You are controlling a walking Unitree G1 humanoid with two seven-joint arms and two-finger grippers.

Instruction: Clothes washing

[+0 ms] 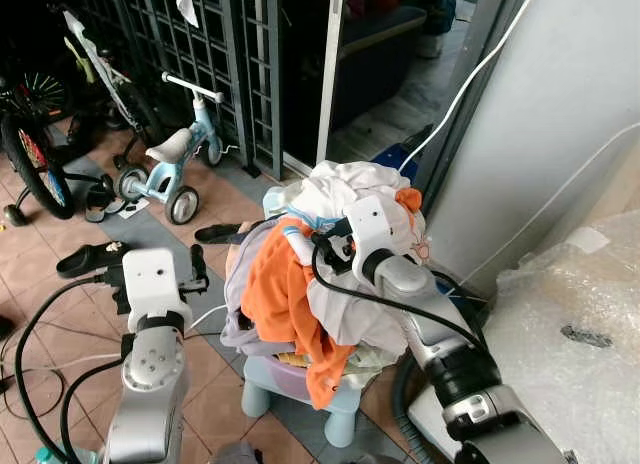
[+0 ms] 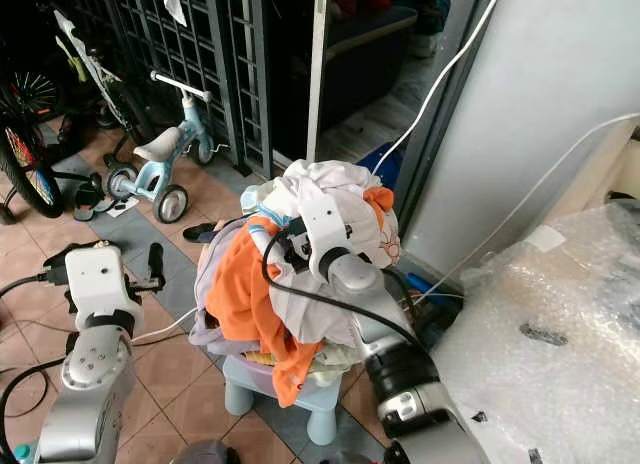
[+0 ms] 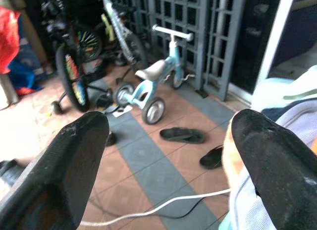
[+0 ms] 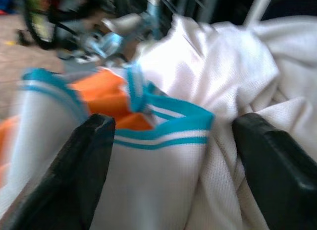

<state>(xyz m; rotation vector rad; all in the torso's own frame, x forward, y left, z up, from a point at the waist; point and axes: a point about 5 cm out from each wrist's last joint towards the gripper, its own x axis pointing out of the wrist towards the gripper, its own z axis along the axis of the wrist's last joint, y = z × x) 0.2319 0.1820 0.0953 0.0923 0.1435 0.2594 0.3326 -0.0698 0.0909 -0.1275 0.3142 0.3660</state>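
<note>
Clothes pile (image 1: 330, 274): centre of the head views, heaped on a pale blue stool (image 1: 335, 409); orange garment (image 1: 285, 294) hangs down its left side.
Right gripper (image 4: 171, 160): at top of pile, fingers spread wide over a white shirt with teal trim (image 4: 163, 128), holding nothing.
Left gripper (image 3: 168, 155): lower left, beside pile, fingers wide apart, empty.
Tricycle (image 1: 170, 154): upper left, on tiled floor (image 1: 60, 304).
Sandals (image 3: 181, 135): on floor near pile.

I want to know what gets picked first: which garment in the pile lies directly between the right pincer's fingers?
The white garment with turquoise-striped trim, before the open right pincer. The orange garment hangs lower on the pile's side.
</note>
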